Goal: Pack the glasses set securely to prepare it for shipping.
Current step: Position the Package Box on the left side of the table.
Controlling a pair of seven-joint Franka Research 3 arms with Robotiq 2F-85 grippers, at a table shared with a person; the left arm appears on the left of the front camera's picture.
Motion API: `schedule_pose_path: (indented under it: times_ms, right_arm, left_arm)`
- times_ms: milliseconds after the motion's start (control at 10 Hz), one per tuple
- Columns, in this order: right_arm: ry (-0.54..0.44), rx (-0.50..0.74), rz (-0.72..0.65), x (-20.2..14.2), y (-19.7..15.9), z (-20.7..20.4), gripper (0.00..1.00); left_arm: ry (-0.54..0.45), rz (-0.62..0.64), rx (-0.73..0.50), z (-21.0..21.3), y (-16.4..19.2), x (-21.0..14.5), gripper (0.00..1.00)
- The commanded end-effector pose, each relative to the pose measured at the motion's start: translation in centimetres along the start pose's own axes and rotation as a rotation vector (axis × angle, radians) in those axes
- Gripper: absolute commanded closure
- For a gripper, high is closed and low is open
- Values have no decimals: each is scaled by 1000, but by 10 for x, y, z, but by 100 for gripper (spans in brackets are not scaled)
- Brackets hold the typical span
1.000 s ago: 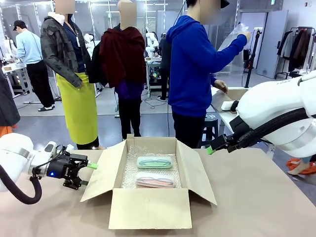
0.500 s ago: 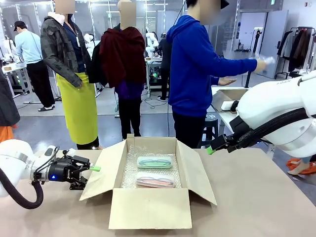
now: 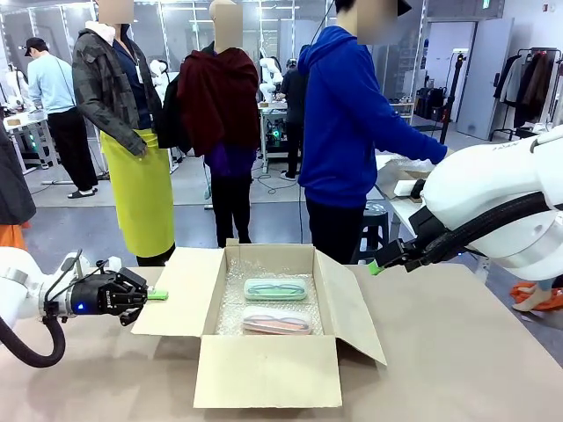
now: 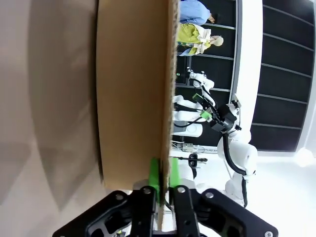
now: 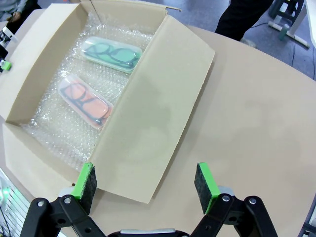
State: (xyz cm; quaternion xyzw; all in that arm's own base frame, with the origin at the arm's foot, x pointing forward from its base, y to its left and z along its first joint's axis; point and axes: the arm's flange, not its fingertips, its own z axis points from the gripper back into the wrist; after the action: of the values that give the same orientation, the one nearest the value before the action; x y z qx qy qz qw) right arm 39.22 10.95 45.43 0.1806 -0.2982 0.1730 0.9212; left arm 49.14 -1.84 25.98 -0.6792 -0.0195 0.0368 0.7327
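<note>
A robotics lab, by the look of it: more white robot arms at far tables, cables across the grey floor, a clothes rack far right.

- The box stands open on top, mint case and pink case reachable from above
- Left flap and right flap splay outward, blocking side approaches
</note>
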Motion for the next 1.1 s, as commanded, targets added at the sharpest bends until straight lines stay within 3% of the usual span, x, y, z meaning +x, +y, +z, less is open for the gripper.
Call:
schedule_pose_path:
  times_ms: [0, 200, 800, 1000]
  right_arm:
    - [1, -3, -21, 2, 4, 2, 0]
    - [1, -3, -21, 2, 4, 2, 0]
    - [1, -3, -21, 2, 4, 2, 0]
    - [1, -3, -21, 2, 4, 2, 0]
  left_arm:
    - [12, 11, -29, -5, -5, -6, 100]
    - [17, -6, 21, -14, -2, -9, 100]
    - [14, 0, 1, -7, 1, -2, 98]
    - [29, -18, -69, 14, 4, 4, 98]
